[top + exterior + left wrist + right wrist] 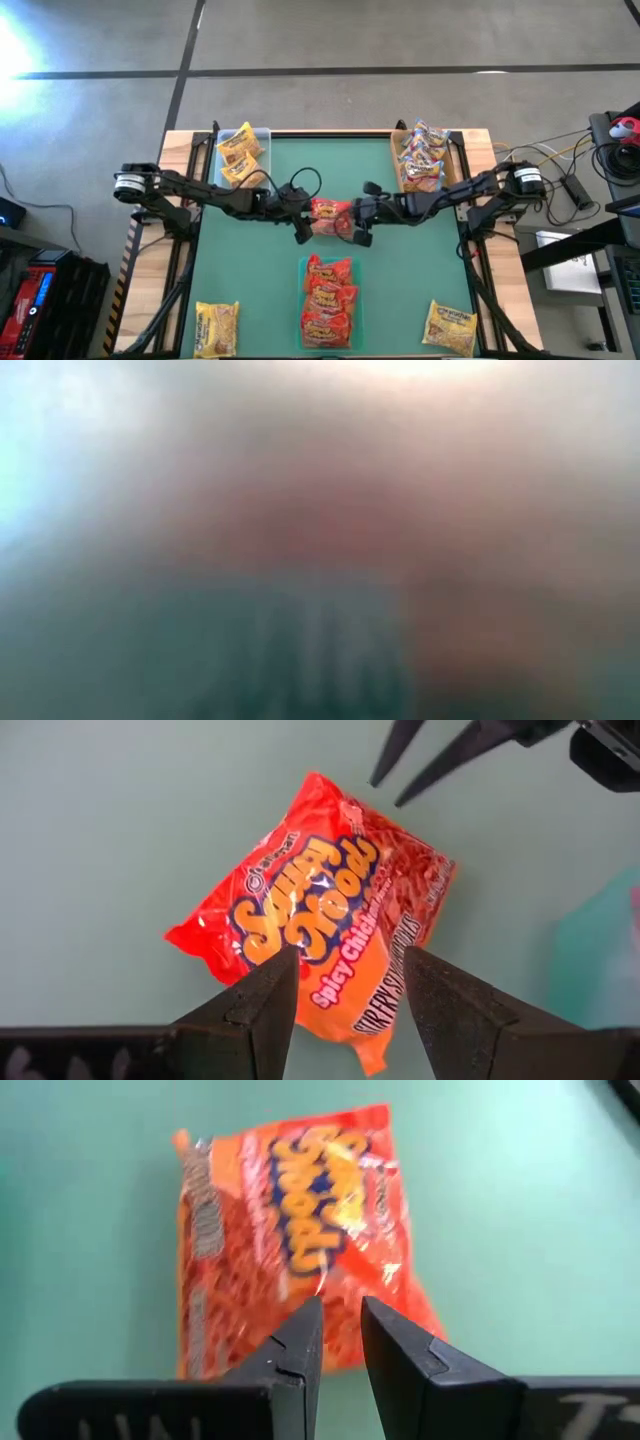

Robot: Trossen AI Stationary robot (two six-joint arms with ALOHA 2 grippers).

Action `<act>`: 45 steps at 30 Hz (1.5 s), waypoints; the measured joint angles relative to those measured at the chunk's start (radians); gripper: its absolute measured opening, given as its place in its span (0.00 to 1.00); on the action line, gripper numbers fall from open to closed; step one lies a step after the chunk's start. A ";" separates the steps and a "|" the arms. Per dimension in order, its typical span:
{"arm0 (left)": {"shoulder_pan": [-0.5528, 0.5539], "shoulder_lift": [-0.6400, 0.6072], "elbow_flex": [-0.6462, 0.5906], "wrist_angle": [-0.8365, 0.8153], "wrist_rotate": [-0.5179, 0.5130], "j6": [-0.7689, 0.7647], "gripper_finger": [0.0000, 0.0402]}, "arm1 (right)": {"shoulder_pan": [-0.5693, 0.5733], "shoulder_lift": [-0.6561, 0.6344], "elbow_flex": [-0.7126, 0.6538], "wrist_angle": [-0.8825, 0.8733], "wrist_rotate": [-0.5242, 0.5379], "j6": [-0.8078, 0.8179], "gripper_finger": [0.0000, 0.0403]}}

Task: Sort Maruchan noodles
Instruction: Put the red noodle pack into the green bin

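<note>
At the near edge of the green mat, a yellow packet lies at left, another yellow packet at right, and a stack of red-orange packets between them. At mid-table one red-orange packet lies flat. Both arms stretch inward, low and nearly level. The left gripper hovers at the packet's left edge, fingers partly open, holding nothing. The right gripper sits at its right edge, fingers narrow, a slim gap showing, nothing pinched. Far left, a clear tray holds yellow packets; far right, a brown tray holds pale packets.
</note>
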 joint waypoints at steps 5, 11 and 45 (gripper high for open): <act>-0.029 0.027 -0.003 0.002 0.000 -0.057 0.41 | -0.013 -0.003 0.012 -0.036 -0.010 -0.014 0.16; -0.042 0.112 -0.005 0.086 0.002 -0.075 0.41 | -0.027 -0.003 0.012 -0.090 -0.012 -0.015 0.16; 0.021 0.256 0.001 0.136 -0.052 -0.071 0.41 | -0.156 -0.007 0.013 -0.157 0.050 -0.091 0.16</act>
